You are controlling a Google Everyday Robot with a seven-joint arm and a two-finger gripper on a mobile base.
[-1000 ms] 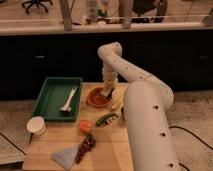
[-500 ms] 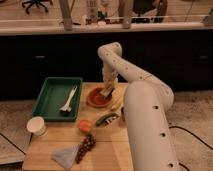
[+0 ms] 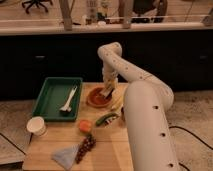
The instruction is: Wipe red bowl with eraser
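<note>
Over the red bowl (image 3: 99,97), end effector (image 3: 106,92) reaches down; grip state unclear.

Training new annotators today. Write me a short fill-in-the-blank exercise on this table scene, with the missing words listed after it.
1. The gripper is held above the ____ bowl.
2. The long white utensil lies inside the green ____.
3. The white paper cup stands near the table's ____ edge, as the camera sees it.
4. The grey-blue cloth lies beside a dark bunch of ____.

Missing words: red; tray; left; grapes
</note>
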